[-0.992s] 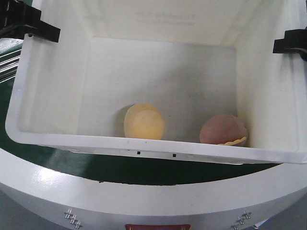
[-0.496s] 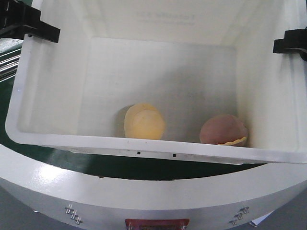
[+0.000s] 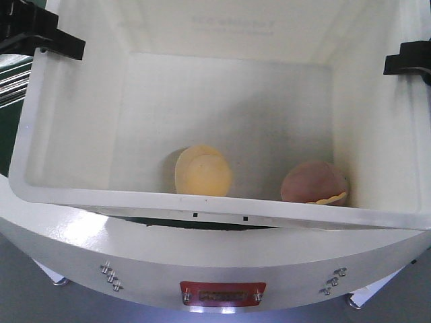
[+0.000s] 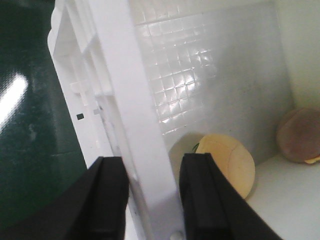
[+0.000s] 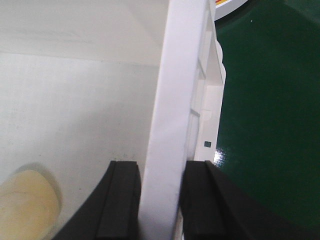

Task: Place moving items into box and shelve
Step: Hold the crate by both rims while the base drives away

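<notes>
The left gripper (image 4: 152, 172) and right gripper (image 5: 159, 172) are clamping their jaws on the box (image 3: 202, 207) walls; a cream ball (image 3: 203, 171) and a pinkish ball (image 3: 313, 182) are lying inside.

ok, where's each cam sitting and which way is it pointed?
Front: high on the robot, looking down into the box; white table rim below, left gripper and right gripper on the side rims.
Left wrist: behind its fingers, facing along the box's left wall; cream-yellow ball and pinkish-brown ball inside.
Right wrist: same along the right wall, fingers astride it.
Front and left wrist share both balls.
</notes>
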### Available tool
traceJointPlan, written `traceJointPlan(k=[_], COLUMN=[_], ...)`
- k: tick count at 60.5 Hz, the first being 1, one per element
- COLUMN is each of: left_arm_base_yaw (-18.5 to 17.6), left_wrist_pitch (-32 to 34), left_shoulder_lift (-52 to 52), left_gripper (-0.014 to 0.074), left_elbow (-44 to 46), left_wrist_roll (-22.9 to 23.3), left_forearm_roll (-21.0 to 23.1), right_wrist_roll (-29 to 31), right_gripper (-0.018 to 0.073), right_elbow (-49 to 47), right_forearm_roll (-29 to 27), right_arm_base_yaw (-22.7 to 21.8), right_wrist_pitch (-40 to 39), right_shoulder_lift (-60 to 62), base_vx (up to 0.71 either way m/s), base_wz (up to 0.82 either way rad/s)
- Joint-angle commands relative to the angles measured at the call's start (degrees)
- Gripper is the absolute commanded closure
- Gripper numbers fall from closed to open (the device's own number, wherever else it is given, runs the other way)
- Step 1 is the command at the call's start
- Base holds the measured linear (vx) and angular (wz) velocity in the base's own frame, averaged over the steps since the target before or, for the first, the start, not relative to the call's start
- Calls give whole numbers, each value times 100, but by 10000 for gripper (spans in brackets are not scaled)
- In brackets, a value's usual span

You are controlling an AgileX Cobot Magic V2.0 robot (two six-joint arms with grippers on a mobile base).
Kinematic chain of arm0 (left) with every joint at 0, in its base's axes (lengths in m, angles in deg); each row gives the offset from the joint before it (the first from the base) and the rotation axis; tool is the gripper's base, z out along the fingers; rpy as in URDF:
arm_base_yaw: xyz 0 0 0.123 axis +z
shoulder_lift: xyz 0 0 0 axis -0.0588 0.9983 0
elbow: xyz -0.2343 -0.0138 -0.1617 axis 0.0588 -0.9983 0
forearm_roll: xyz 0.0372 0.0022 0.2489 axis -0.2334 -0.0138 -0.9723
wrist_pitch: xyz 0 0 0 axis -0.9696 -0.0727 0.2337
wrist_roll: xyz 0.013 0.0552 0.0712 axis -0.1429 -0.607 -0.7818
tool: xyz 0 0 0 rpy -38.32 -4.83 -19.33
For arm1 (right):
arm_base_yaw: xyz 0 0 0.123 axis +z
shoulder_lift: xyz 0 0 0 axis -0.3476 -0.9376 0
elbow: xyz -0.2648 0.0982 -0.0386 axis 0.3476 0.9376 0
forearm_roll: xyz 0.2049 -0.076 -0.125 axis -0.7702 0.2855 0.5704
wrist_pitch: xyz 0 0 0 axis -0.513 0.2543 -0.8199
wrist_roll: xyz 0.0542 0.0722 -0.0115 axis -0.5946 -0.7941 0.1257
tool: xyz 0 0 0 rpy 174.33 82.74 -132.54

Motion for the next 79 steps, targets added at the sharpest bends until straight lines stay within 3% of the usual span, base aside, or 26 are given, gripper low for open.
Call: traceJointPlan(k=[1,52,79], left_arm_base_yaw=[-109,-109,-109], left_wrist_pitch=[478,473,478], left_shoulder_lift=[-225,-225,-225], left_gripper=[603,603,603], left_elbow=[266,266,266], left_wrist_roll=[-141,-141,-141], left_forearm_roll=[1082,1082,1082], right_wrist_roll=[123,123,123], right_gripper=[565,565,565], right_elbow=[-257,-257,-257], right_forearm_roll=[-840,-840,-840], right_arm_base_yaw=[58,58,58], right_wrist_pitch=[-770,-770,-770], right_shoulder_lift=[159,159,159], base_vx=[-9,-14,-13], base_wz=[10,19,42])
